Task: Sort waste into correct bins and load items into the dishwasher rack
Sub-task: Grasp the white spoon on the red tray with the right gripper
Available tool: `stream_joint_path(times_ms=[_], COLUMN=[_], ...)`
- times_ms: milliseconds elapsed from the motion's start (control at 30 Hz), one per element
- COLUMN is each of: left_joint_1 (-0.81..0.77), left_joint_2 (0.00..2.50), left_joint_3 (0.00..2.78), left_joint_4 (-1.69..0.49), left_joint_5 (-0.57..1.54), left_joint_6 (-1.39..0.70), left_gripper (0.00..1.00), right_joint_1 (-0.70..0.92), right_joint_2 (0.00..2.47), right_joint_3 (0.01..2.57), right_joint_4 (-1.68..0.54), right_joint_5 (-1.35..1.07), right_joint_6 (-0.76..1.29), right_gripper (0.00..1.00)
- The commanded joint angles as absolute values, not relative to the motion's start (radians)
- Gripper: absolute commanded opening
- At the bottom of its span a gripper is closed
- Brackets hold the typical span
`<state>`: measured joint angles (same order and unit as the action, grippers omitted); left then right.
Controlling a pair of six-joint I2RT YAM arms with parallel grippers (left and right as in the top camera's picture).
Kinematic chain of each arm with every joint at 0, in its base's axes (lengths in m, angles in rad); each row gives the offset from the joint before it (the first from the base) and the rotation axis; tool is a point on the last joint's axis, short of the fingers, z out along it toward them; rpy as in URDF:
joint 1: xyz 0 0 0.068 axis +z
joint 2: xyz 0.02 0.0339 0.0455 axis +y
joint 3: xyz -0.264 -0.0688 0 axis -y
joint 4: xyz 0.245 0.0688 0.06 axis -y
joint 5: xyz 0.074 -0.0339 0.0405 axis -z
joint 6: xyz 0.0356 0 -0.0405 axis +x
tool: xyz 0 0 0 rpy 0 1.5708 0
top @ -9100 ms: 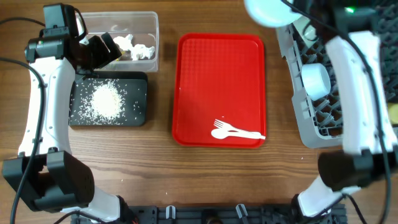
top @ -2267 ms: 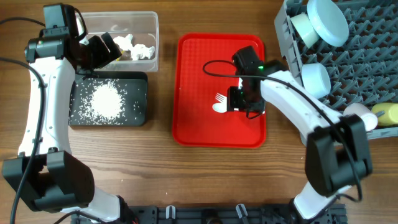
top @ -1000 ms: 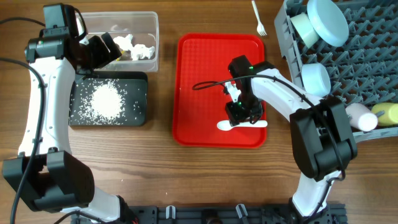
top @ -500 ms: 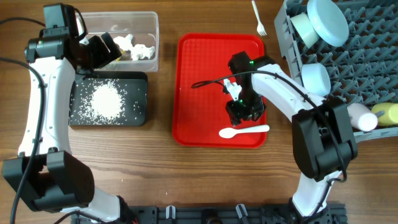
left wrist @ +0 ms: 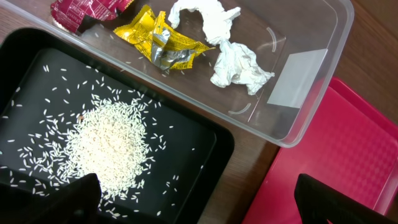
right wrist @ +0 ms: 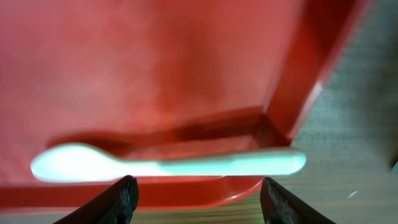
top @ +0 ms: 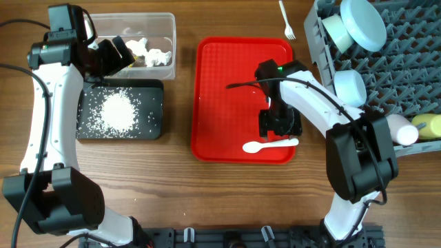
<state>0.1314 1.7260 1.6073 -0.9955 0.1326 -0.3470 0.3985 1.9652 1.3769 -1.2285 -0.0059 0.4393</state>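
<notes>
A white spoon [top: 270, 145] [right wrist: 168, 163] lies along the front edge of the red tray [top: 234, 83], handle to the right. My right gripper [top: 279, 125] [right wrist: 199, 199] hovers just behind it, open and holding nothing. A white fork [top: 286, 19] rests on the table beside the rack's top left corner. My left gripper [top: 114, 55] [left wrist: 196, 208] hangs open over the clear tub [top: 172, 41] and black tray [top: 155, 86]. The tub holds a red wrapper [left wrist: 81, 7], a yellow wrapper [left wrist: 161, 43] and tissue [left wrist: 230, 56]. A rice heap [left wrist: 109, 140] sits on the black tray.
The grey dishwasher rack [top: 386, 62] at the right holds a pale blue plate [top: 364, 24], two bowls [top: 334, 27] [top: 350, 86], a white cup [top: 400, 129] and a yellow cup [top: 428, 125]. The right arm's cable loops over the red tray.
My right gripper has opened wider and moved down and left over the red tray. The spoon lies at the tray's front edge, now free of the fork. The left arm has not moved.
</notes>
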Motion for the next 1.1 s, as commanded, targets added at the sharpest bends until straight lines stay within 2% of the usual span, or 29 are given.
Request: stream_joint_path(times_ms=[0, 100, 433, 667, 867, 967, 1033, 1067], left_joint_1=[0.134, 0.134, 0.134, 0.134, 0.134, 0.134, 0.134, 0.134], left_joint_2=[1.724, 1.724, 1.724, 1.724, 1.724, 1.724, 1.724, 1.724], left_joint_3=[1.612, 1.612, 1.612, 1.612, 1.612, 1.612, 1.612, 1.612], left_joint_4=[-0.995, -0.996, -0.995, -0.995, -0.995, -0.995, -0.995, -0.995], left_joint_5=[0.138, 0.138, 0.138, 0.138, 0.138, 0.138, 0.138, 0.138], left_joint_6=[-0.356, -0.356, -0.356, -0.356, -0.356, -0.356, -0.356, -0.356], left_gripper=[1.00, 1.00, 1.00, 1.00, 1.00, 1.00, 1.00, 1.00], right_joint_1=[0.409, 0.412, 0.412, 0.412, 0.419, 0.419, 0.419, 0.419], right_joint_2=[1.941, 1.941, 1.941, 1.940, 1.940, 1.940, 1.940, 1.940], right_joint_3=[1.337, 1.279, 1.184, 1.184, 1.180, 1.168, 1.164, 1.164], right_joint_4=[-1.188, -1.150, -1.055, -1.075, -1.044, -0.990, -0.967, -0.952], right_joint_5=[0.033, 0.022, -0.070, -0.244, -0.163, -0.103, -0.060, -0.036], right_joint_6=[0.698, 0.740, 0.725, 0.680, 0.714, 0.717, 0.717, 0.712], right_gripper=[0.60, 0.54, 0.50, 0.53, 0.53, 0.50, 0.44, 0.38])
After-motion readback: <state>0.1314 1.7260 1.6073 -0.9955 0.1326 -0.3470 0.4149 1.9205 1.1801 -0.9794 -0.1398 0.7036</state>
